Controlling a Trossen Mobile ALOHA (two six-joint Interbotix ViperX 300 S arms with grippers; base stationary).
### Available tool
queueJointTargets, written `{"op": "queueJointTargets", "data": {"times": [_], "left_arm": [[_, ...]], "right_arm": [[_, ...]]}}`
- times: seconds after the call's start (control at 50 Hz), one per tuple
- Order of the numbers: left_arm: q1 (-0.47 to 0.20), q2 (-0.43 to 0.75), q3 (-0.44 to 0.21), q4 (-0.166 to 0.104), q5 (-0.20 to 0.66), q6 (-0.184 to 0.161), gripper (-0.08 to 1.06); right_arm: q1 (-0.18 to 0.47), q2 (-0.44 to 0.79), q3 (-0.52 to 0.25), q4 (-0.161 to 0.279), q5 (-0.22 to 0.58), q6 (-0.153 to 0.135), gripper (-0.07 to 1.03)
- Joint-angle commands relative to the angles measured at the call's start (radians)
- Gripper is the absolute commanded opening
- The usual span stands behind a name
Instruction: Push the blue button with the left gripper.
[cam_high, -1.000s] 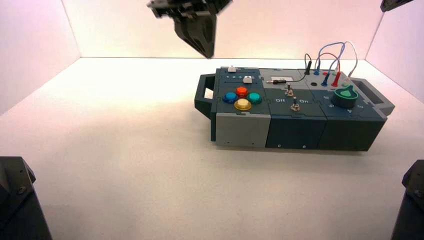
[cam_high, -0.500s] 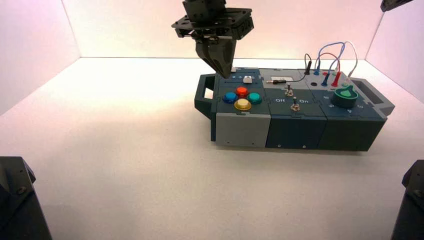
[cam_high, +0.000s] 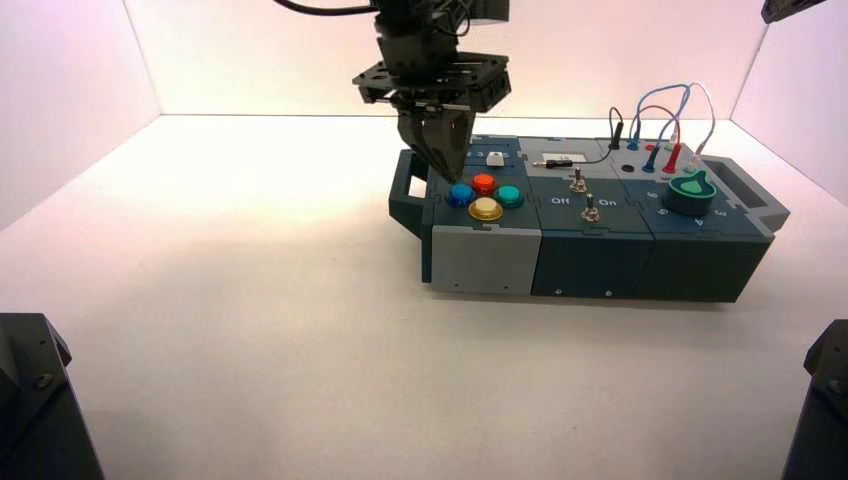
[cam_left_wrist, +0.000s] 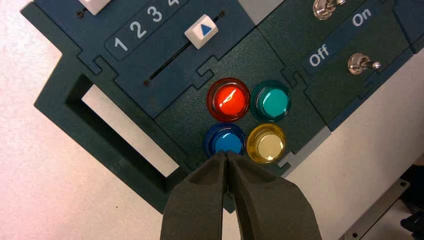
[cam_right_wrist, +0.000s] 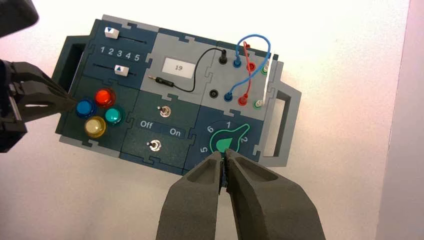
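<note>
Blue button (cam_left_wrist: 227, 142), a glossy dome, sits at the closed, tapered left end effector (cam_left_wrist: 225, 156) tip.

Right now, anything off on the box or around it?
Only a loose wire end stands out. The box sits flat, wires plugged in but for the black one's loose end, all four buttons intact. The left gripper, shut, hangs at the blue button; the right gripper waits high above the box.

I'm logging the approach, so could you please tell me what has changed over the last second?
The black left claw, fingers together, came down from above the box to just beside the small round blue button. Nothing was grasped. The dark teal box and right claw stayed put.
</note>
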Motion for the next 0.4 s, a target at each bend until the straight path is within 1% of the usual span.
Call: {"op": "queueJointTargets", "data": {"times": [0.02,0.28,0.4], "left_arm": [[-0.015,-0.008,-0.028,-0.006,-0.005,-0.002,-0.03],[-0.028,0.017,-0.046,-0.009,-0.003,-0.002,-0.03],[-0.029,0.032,-0.048,-0.017,-0.002,-0.003,-0.03]], "right_arm": [[0.002,0.000,-0.025,0.002,-0.006,-0.005,0.03],[0.002,0.002,-0.029,-0.002,-0.006,-0.008,0.03],[0.002,0.000,-0.035,-0.002,0.000,-0.008,0.03]]}}
